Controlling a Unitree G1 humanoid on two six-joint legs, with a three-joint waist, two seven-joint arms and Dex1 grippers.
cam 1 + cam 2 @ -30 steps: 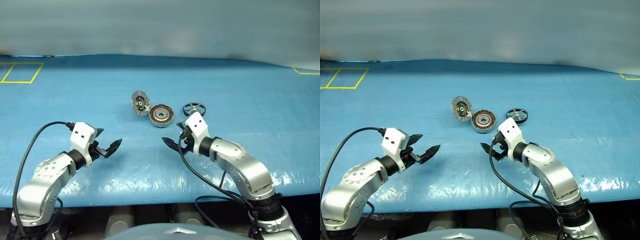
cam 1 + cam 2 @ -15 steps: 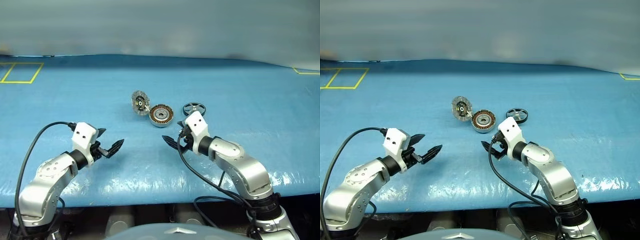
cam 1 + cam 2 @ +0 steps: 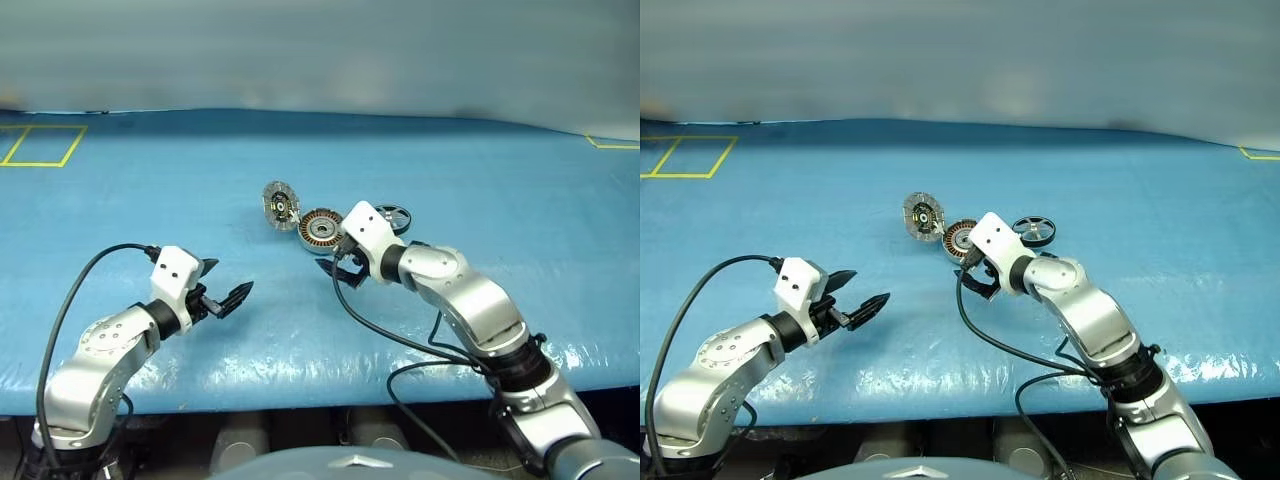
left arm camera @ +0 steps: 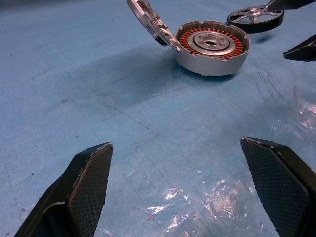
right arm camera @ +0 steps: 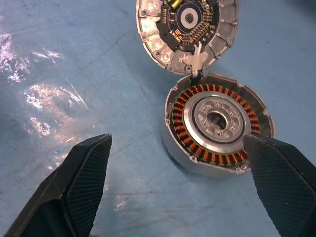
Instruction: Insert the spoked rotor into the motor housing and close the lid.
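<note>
The motor housing, a grey cup with copper windings around a silver centre, lies open on the blue table mid-way back. Its lid stands tilted up from the housing's far-left edge, inner face showing. The spoked rotor, a dark wheel, lies flat on the table just right of the housing. My right gripper hovers open just in front of the housing, its wrist covering part of it in the head views. My left gripper hangs open and empty over bare table, well to the front left.
Blue sheeting covers the table, glossy near the front edge. Yellow tape marks sit at the far left and a short one at the far right. Black cables trail from both wrists.
My right gripper has moved forward and left, up to the housing, and its wrist has rolled. The left gripper has drifted slightly right; the housing, lid and rotor have stayed put.
</note>
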